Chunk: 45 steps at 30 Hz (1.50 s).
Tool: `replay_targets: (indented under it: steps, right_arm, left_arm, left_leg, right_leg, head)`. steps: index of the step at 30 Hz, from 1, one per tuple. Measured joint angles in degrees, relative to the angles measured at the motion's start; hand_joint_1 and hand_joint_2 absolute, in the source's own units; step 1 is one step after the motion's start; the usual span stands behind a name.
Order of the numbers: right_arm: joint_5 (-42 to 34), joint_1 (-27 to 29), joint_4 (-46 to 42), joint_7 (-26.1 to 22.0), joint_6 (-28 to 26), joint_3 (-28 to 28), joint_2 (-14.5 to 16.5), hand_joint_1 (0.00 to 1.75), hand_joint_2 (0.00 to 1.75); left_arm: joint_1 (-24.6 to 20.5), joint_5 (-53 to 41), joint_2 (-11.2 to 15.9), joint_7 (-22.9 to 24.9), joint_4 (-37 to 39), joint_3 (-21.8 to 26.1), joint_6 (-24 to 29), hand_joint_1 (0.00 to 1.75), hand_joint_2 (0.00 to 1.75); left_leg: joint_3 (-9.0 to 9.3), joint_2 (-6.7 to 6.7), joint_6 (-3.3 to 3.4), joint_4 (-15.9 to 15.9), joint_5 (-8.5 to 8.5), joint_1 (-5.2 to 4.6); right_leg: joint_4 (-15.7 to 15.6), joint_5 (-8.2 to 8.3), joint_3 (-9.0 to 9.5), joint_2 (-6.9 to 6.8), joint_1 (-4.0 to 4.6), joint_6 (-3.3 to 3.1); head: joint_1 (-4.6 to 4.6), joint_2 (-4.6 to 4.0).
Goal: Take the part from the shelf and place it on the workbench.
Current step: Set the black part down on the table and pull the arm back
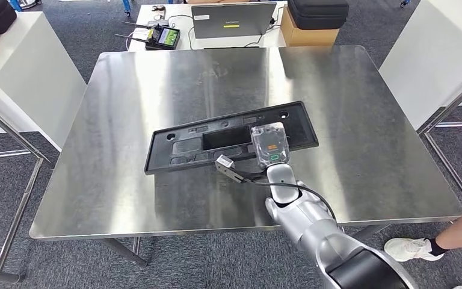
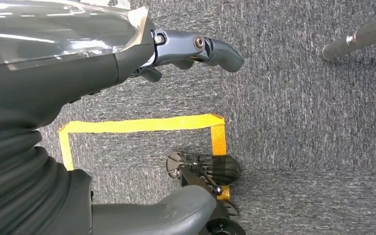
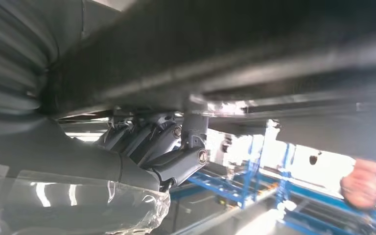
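Right hand (image 1: 269, 146), reaching over the desk (image 1: 126, 198), gripped the black part (image 1: 186, 147) held above the desk's centre, fingers (image 3: 176, 164) curled beneath its edge; placing appeared under way, with lowering, release and withdrawal remaining.

Bright, even overhead light fills the head view, and the brushed steel table (image 1: 156, 198) throws back broad white streaks of glare across its far half. The long flat black plastic part (image 1: 180, 147) stays matte and sharp, with barely a shadow. The left wrist view is crisp on the grey carpet floor (image 2: 298, 122). The right wrist view is soft and smeared, with a blown-out white background behind the blue metal racking (image 3: 225, 183).
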Motion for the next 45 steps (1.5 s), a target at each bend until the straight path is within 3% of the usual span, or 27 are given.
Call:
replay_targets:
  steps: [1, 5, 9, 12, 16, 20, 24, 28, 30, 32, 34, 36, 40, 45]
  right_arm:
    - [-0.07, -0.6, 1.02, 0.57, 0.16, 0.09, -0.24, 0.0, 1.75]
    - [-0.38, -2.22, 4.13, 1.86, 0.56, -0.15, -1.04, 0.0, 1.75]
    - [-0.65, -2.72, 5.63, 3.29, 1.4, -1.33, -1.43, 0.0, 1.75]
    - [-0.69, -2.92, 6.15, 4.42, 2.52, -2.21, -1.44, 0.0, 1.75]
    - [-0.31, -3.31, 6.4, 4.82, 3.88, -3.28, -1.08, 0.0, 0.0]
    - [-0.42, -3.68, 6.4, 3.03, 3.78, -4.14, 0.36, 0.0, 0.0]
    - [-6.02, -3.67, 5.97, -6.16, -0.46, -8.1, 3.05, 0.0, 0.0]
    - [-27.35, -1.25, 0.76, -28.59, -2.82, -14.27, 7.23, 0.0, 0.0]
    - [-40.87, 1.8, -4.66, -37.96, 1.79, -16.56, 9.68, 0.0, 0.0]
    - [-54.3, 5.88, -11.94, -43.17, 9.1, -16.87, 11.34, 0.0, 0.0]
    - [-64.4, 10.23, -20.0, -45.7, 14.8, -15.66, 11.96, 0.0, 0.0]
    - [-68.92, 13.88, -27.14, -46.35, 16.95, -13.53, 11.92, 0.0, 0.0]
    - [-70.47, 17.41, -34.99, -46.36, 17.63, -10.63, 11.61, 0.0, 0.0]
    - [-73.03, 18.75, -38.61, -46.77, 19.37, -9.55, 11.33, 0.0, 0.0]
  left_arm:
    - [0.03, -0.08, 0.09, 0.1, 0.0, -0.04, -0.02, 0.0, 1.75]
    - [0.15, -0.22, 0.47, 1.34, 0.0, -0.26, 0.53, 0.0, 1.75]
    - [0.03, -0.19, 0.79, 2.49, -0.01, -0.34, 0.79, 0.0, 0.0]
    - [-0.14, 0.06, 0.95, 2.98, 0.0, -0.35, 0.9, 0.0, 0.0]
    - [-0.33, 0.83, 0.96, 3.61, 0.01, -0.28, 1.27, 0.0, 0.0]
    - [-0.41, 1.6, 0.98, 3.99, 0.0, 0.1, 1.74, 0.0, 0.0]
    - [-0.43, 2.18, 0.99, 3.89, -0.02, 0.56, 2.12, 0.0, 0.0]
    - [-0.43, 3.47, 1.0, 3.26, -0.02, 1.49, 3.53, 0.0, 0.0]
    - [-0.42, 3.81, 0.97, 3.12, -0.02, 1.86, 4.27, 0.0, 0.0]
    - [-0.35, 3.92, 0.92, 3.11, -0.02, 2.09, 4.84, 0.0, 0.0]
    - [-0.23, 3.96, 0.88, 3.2, -0.02, 2.31, 5.27, 0.0, 0.0]
    - [-0.13, 3.96, 0.87, 3.28, -0.02, 2.62, 5.55, 0.0, 0.0]
    - [-0.1, 3.96, 0.87, 3.32, -0.02, 2.97, 5.68, 0.0, 0.0]
    - [-0.03, 3.96, 0.87, 3.41, -0.02, 3.08, 5.69, 0.0, 0.0]
  left_leg:
    - [-0.01, -0.02, 0.02, 0.08, -0.13, -0.1]
    - [0.16, 0.1, 0.25, 0.11, -0.31, 0.2]
    - [0.3, 0.19, 0.18, -0.04, -0.31, 0.29]
    - [0.33, 0.24, -0.09, -0.08, -0.33, 0.36]
    - [0.34, 0.29, -0.31, -0.1, -0.34, 0.4]
    - [0.34, 0.4, -0.32, -0.1, -0.34, 0.37]
    - [0.34, 0.42, -0.32, -0.1, -0.34, 0.31]
    - [0.35, 0.41, -0.34, -0.1, -0.36, 0.28]
    - [0.36, 0.36, -0.37, -0.1, -0.38, 0.28]
    - [0.36, 0.29, -0.42, -0.1, -0.42, 0.28]
    - [0.36, 0.25, -0.49, -0.1, -0.47, 0.28]
    - [0.36, 0.28, -0.55, -0.1, -0.53, 0.27]
    - [0.42, 0.4, -0.62, -0.1, -0.58, 0.25]
    - [0.46, 0.41, -0.62, -0.1, -0.58, 0.25]
  right_leg:
    - [-0.29, 0.22, 0.21, 0.01, -0.05, -0.16]
    - [-0.48, 0.36, 0.38, 0.17, -0.08, -0.13]
    - [-0.48, 0.33, 0.41, 0.29, 0.02, -0.17]
    - [-0.47, 0.32, 0.41, 0.33, 0.09, -0.18]
    - [-0.45, 0.32, 0.42, 0.34, 0.11, -0.19]
    - [-0.45, 0.31, 0.44, 0.35, 0.08, -0.2]
    - [-0.45, 0.31, 0.44, 0.35, 0.02, -0.2]
    - [-0.46, 0.3, 0.46, 0.35, -0.02, -0.2]
    - [-0.47, 0.25, 0.47, 0.34, -0.02, -0.24]
    - [-0.47, 0.2, 0.47, 0.31, -0.02, -0.3]
    - [-0.47, 0.16, 0.48, 0.29, -0.02, -0.34]
    - [-0.48, 0.13, 0.48, 0.32, -0.04, -0.38]
    - [-0.49, 0.12, 0.5, 0.41, -0.07, -0.41]
    - [-0.49, 0.13, 0.54, 0.41, -0.07, -0.42]
  head:
    - [-0.02, 0.0]
    - [-0.04, 0.0]
    - [-0.04, 0.0]
    - [-0.03, 0.0]
    - [-0.01, 0.0]
    - [-0.01, 0.0]
    - [-0.01, 0.0]
    - [-0.01, 0.0]
    - [-0.02, 0.0]
    - [-0.01, 0.0]
    - [-0.01, 0.0]
    - [0.0, 0.0]
    - [-0.01, 0.0]
    - [0.0, 0.0]
